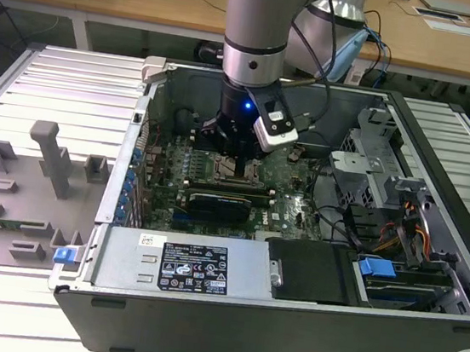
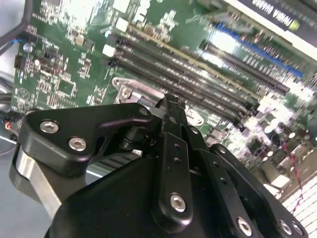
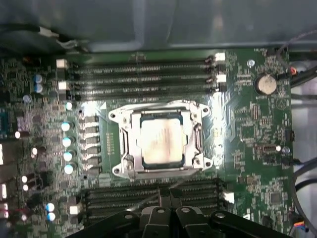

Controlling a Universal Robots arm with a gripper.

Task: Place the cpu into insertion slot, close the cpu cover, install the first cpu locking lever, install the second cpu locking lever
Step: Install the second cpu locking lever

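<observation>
Black gripper [image 1: 236,152] upright, just above the cpu [image 3: 161,142].

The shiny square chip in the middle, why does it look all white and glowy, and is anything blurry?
In the first wrist view, light glares off the cpu, washing its metal top pale, and bright streaks flare beside the cpu cover. In the second wrist view, the gripper looms dark and close, and glare whitens the board's far edge. In the exterior view, the case interior lies in shadow.

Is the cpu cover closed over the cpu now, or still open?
Closed: in the first wrist view the cpu cover lies flat around the cpu, whose top shows through its window.
</observation>
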